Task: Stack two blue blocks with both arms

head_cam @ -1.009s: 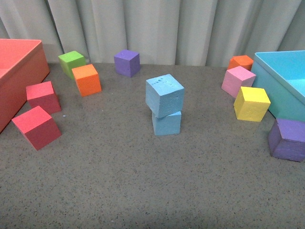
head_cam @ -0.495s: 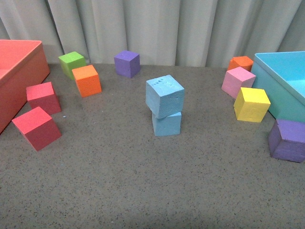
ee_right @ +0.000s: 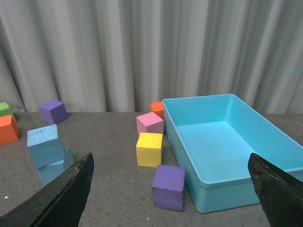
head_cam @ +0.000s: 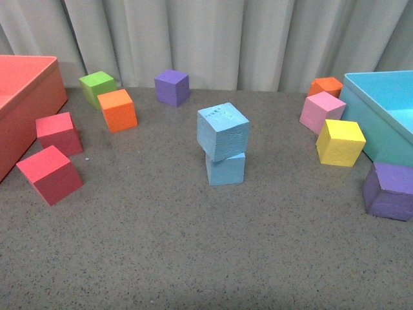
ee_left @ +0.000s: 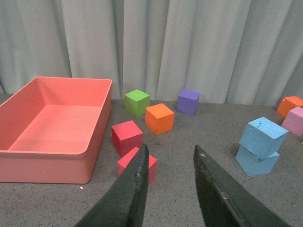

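— Starting with the big things: where does everything sit?
— Red tray (ee_left: 28, 165) far left, turquoise box (ee_right: 222, 189) far right, and mid-table the upper blue block (head_cam: 222, 131) rests twisted and overhanging on the lower blue block (head_cam: 226, 168).
— And the hands?
— Left gripper (ee_left: 168, 189) is parted and empty; right gripper (ee_right: 170, 189) is spread wide, empty too, both well apart from the stack.
— How would the cubes handle?
— Probably light, soft, grippy foam; I'd pinch opposite flat sides gently, the dented top face left alone
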Controlling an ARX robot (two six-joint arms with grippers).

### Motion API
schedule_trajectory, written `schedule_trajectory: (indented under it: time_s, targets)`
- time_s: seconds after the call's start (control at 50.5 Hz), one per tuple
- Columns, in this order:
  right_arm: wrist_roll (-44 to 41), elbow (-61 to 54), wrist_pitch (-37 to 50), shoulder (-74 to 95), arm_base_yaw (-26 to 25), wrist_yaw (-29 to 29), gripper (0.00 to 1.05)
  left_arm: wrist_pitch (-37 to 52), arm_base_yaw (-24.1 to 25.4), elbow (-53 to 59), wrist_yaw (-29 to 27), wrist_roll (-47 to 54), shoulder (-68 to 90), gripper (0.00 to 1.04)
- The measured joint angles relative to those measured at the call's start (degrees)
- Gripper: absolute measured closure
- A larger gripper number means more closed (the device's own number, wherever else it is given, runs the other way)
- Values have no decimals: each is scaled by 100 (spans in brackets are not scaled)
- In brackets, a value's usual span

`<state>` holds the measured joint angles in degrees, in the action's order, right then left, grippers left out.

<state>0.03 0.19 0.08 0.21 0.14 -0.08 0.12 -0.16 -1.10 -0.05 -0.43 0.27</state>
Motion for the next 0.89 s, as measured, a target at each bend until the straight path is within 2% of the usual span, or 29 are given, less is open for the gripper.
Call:
schedule_trajectory:
  time_s: [0.198,0.356,0.891]
  targets:
    - [0,0,0,0,0,0,10,0,0,0,-2,0,-2,29]
    - [0,0,0,0,0,0,10,0,0,0,0,2,-2,5]
    - [0,0,0,0,0,0,10,0,0,0,0,13,-2,7]
